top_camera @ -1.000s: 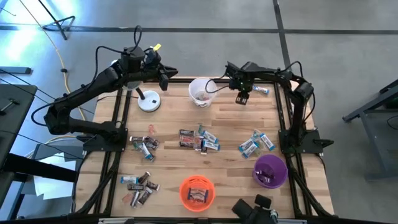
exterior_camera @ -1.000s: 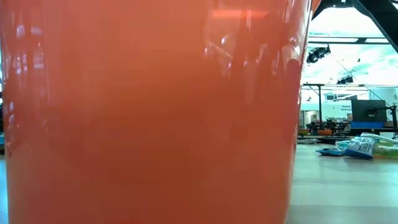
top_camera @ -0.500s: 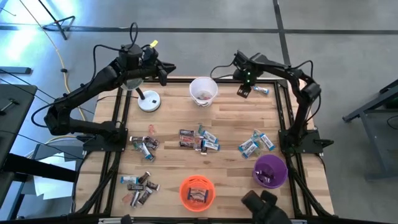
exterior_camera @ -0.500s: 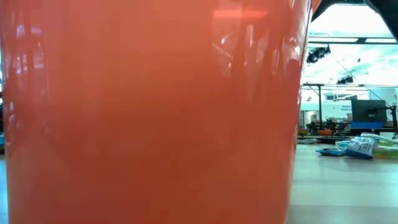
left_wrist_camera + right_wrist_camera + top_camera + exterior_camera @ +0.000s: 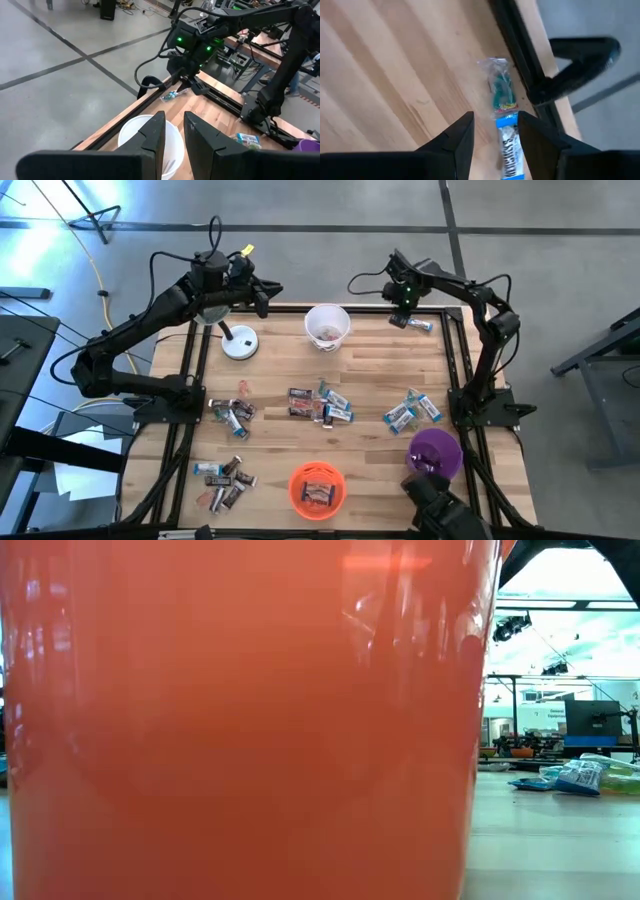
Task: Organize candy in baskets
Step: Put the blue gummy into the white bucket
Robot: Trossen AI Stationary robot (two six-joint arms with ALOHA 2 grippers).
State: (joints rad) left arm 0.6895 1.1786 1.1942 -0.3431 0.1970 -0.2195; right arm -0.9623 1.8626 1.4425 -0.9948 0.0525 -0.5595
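1. My right gripper (image 5: 404, 304) hangs over the far right corner of the wooden slatted bench (image 5: 370, 380). Its dark fingers (image 5: 454, 142) stand slightly apart and empty above a blue-and-white wrapped candy bar (image 5: 510, 150), which lies end to end with a small clear-wrapped green sweet (image 5: 500, 90).
2. My left gripper (image 5: 262, 292) waits off the far left edge, beside the white desk lamp (image 5: 238, 342). Its fingers (image 5: 152, 135) show only a narrow gap and hold nothing.
3. The three baskets sit well apart: the white round plastic bucket (image 5: 327, 326) at the far edge's middle, the orange plastic bucket (image 5: 317, 488) at the near edge, and the purple plastic bucket (image 5: 435, 453) near the near right corner. All three already hold a few pieces.
4. Loose wrapped candy lies in clusters: the centre pile (image 5: 320, 404), a right group (image 5: 411, 412), a left group (image 5: 231, 413) and a near left group (image 5: 224, 479).
5. To do this pick well, I judge I should widen the fingers, centre them across the bar's short side, and keep clear of the black frame rail (image 5: 520, 65) just beside it.
6. Beyond the bench lies grey concrete floor (image 5: 320, 210) with a yellow cable (image 5: 100, 280). The low view is almost filled by the orange bucket's wall.
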